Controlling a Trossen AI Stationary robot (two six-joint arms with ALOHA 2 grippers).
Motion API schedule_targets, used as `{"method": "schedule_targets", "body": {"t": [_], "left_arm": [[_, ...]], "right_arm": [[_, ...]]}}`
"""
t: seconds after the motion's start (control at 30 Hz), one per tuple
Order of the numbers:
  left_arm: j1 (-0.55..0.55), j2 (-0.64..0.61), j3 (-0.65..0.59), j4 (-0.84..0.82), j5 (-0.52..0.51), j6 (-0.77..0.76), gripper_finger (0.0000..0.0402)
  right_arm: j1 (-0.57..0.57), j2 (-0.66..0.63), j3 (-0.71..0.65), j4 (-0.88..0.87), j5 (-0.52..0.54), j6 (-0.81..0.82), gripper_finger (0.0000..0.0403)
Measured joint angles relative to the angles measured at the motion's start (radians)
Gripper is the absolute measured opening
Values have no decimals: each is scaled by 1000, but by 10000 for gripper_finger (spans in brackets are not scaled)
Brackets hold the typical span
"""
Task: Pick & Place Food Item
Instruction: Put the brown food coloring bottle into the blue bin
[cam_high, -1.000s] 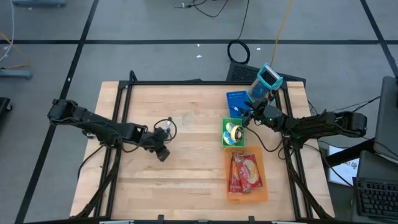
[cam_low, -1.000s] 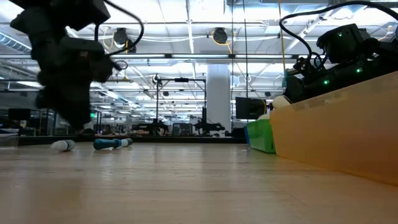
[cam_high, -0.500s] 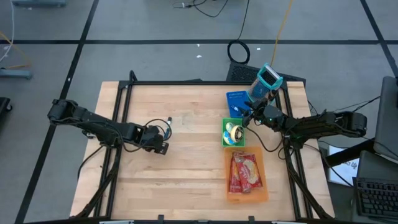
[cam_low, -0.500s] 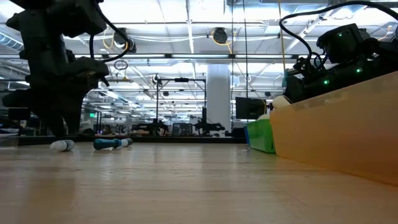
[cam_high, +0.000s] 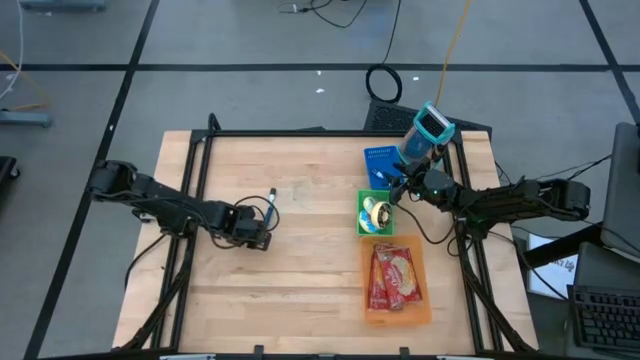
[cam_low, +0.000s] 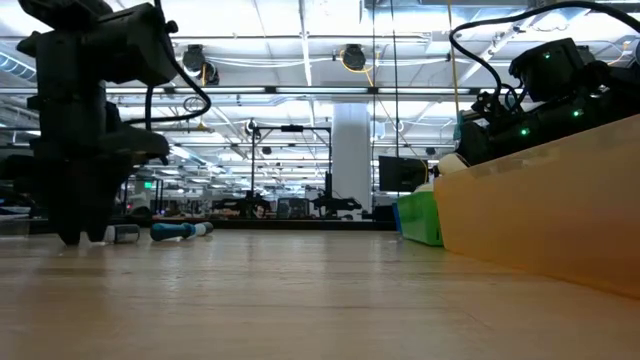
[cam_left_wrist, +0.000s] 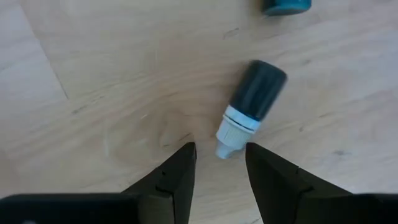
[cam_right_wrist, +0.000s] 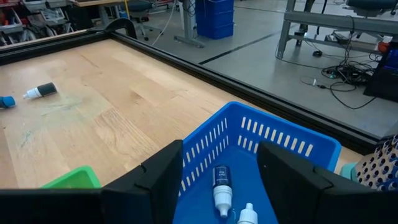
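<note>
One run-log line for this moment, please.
left gripper: open, pointing down over small white-capped bottle lying on table, not gripped | right gripper: open, above blue basket | orange bin: holds snack packets

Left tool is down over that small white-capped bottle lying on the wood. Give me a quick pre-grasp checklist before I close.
1. Left tool open: ok, a gap shows between its fingers.
2. Bottle between the fingers: not ok; only its white tip sits at the gap, the dark body lies beyond.
3. Bottle lying flat on the table: ok.
4. Teal item clear of the fingers: ok, it lies apart.
5. Right tool out of the way: ok, it hovers open over the blue basket.
6. Fingertip height above the wood: low, close to the surface.
</note>
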Motion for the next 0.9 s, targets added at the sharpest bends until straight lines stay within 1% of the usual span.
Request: {"method": "schedule_targets", "body": {"t": [0.1, 0.17, 0.27, 0.4, 0.53, 0.57, 0.7, 0.8, 0.9], "left_arm": [[0, 5, 0, 3, -13, -26, 145], [-1, 5, -1, 4, -20, -8, 145], [-2, -5, -3, 10, -24, 90, 145], [-2, -4, -3, 11, -43, 171, 145], [-2, -4, -4, 2, -52, 289, 145], [-2, -3, -4, -6, -56, 300, 145], [-2, -3, -3, -48, -87, 265, 145], [-2, -2, -5, -44, -126, 349, 145], [-2, -2, -5, -36, -142, 428, 145]], "right_arm": [[0, 0, 0, 0, 0, 0, 194], [0, 0, 0, 0, 0, 0, 194], [0, 0, 0, 0, 0, 0, 194], [0, 0, 0, 0, 0, 0, 194], [0, 0, 0, 0, -1, 0, 194], [0, 0, 0, 0, -1, 0, 194], [0, 0, 0, 0, -1, 0, 194], [0, 0, 0, 0, -1, 0, 194], [0, 0, 0, 0, -1, 0, 194]]}}
